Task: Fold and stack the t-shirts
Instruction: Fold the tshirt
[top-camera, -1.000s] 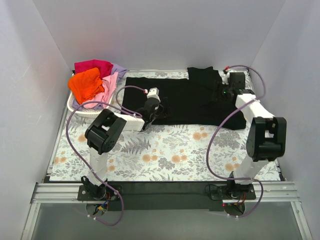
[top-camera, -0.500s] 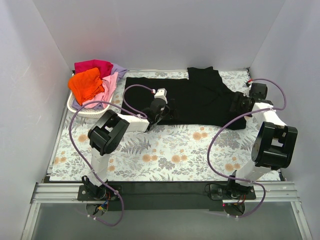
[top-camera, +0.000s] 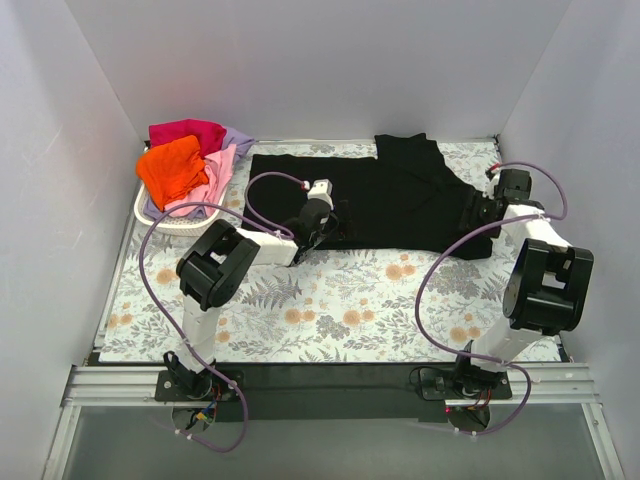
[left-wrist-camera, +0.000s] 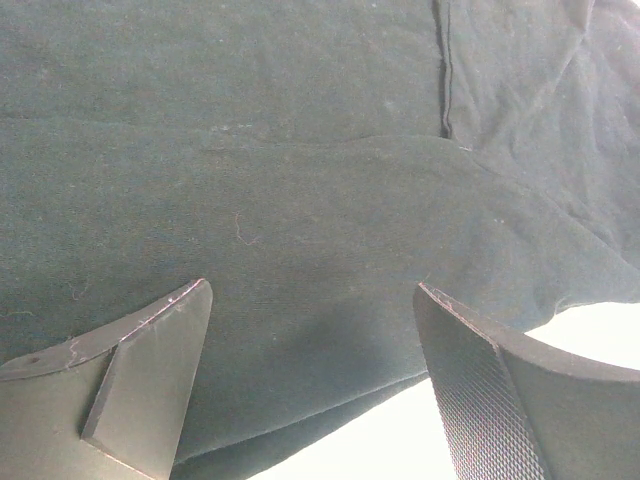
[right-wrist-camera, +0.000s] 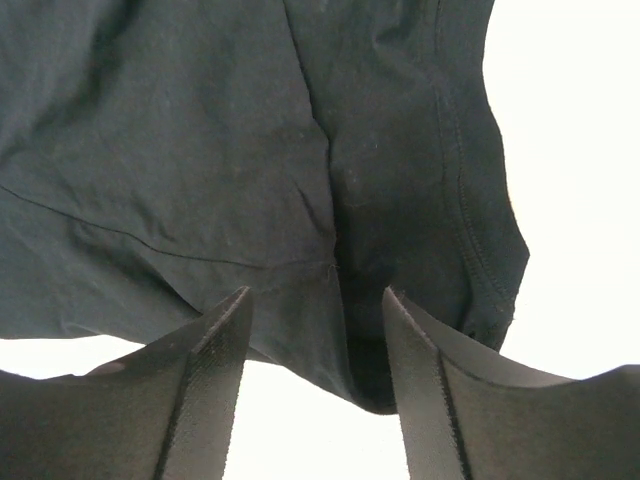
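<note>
Lying spread across the far half of the floral bench (top-camera: 350, 300), black t-shirt (top-camera: 380, 200), left end effector (left-wrist-camera: 310, 300) wide open over its near hem, right end effector (right-wrist-camera: 315, 300) half open at its right edge, heap of t-shirts (top-camera: 172, 168), orange on top, in white basket (top-camera: 150, 215) far left

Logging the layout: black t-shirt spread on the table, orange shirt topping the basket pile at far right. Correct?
No: the basket, orange shirt on top, is at far left, as the top external view shows. The black t-shirt is spread on the table.
</note>
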